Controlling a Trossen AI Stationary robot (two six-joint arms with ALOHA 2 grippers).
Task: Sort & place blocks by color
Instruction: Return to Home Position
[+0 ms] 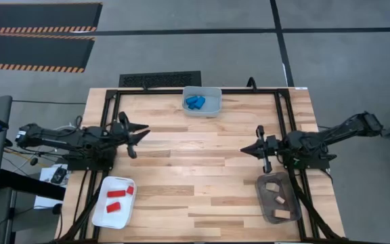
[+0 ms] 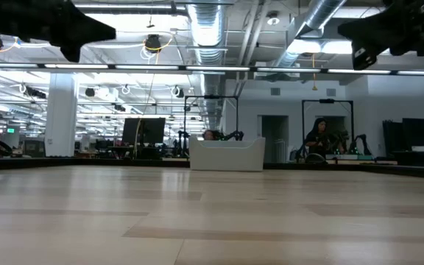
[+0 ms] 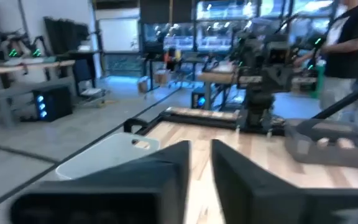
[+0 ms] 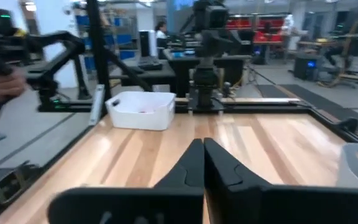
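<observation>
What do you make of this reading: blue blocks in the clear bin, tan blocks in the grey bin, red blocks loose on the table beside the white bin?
One part is wrong. The high view shows the red blocks lying inside the white bin, not loose on the table beside it. The rest stands: blue blocks in the clear bin, tan blocks in the grey bin.

Several red blocks [image 1: 117, 198] lie flat in the white bin [image 1: 99, 215], near left. Blue blocks [image 1: 196, 102] cluster in the clear bin [image 1: 215, 102] — far centre. A few tan wooden blocks [image 1: 276, 196] lie apart in the grey bin [image 1: 263, 203], near right.
</observation>
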